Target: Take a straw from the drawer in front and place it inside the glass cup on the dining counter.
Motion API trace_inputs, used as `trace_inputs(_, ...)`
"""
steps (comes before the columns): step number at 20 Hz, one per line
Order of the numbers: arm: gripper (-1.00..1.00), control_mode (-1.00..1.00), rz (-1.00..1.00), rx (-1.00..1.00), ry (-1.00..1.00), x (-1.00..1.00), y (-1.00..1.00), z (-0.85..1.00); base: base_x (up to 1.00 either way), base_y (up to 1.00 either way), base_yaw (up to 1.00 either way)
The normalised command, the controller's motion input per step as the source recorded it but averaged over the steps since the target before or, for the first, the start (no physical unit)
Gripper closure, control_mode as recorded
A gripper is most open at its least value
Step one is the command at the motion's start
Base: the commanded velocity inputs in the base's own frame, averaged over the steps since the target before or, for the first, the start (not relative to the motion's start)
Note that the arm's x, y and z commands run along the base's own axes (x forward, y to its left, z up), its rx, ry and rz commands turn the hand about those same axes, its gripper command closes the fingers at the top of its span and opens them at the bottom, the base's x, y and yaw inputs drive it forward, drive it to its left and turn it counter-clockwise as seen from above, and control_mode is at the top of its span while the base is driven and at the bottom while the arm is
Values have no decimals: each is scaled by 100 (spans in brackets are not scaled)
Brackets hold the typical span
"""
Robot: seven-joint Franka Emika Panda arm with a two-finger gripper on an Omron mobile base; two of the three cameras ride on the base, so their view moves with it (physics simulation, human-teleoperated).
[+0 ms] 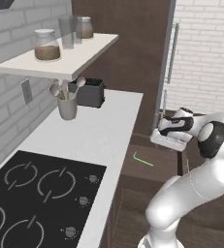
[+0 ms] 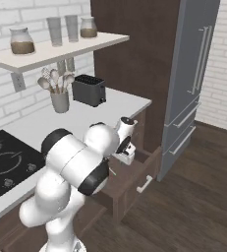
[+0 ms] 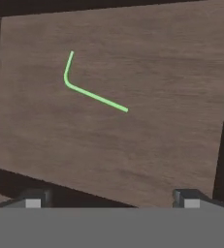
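- Straw (image 3: 91,92): green, bent at one end, flat on the floor of the open drawer (image 3: 147,145); nothing touching it.
- Gripper (image 3: 111,199): poised above the drawer, fingers (image 3: 33,199) spread wide, holding nothing.
- Step, as judged: reaching for the straw.
- Next move needs: descent, jaws straddling the long straight part, then closing.

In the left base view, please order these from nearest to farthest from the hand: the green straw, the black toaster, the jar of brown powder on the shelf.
From the hand:
1. Green straw, just below-left, in the open drawer.
2. Black toaster, farther left, at the counter's back.
3. Jar of brown powder, farthest, up on the shelf.
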Motion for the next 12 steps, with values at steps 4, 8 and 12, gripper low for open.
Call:
trace_inputs(4,-100,-100,-7,-20,23,37,-2,-59,0,0,0)
trace_inputs(8,-100,-100,-6,-16,18,26,-2,-60,0,0,0)
trace_inputs(12,-100,-100,-6,-12,8,5,-33,-42,0,0,0)
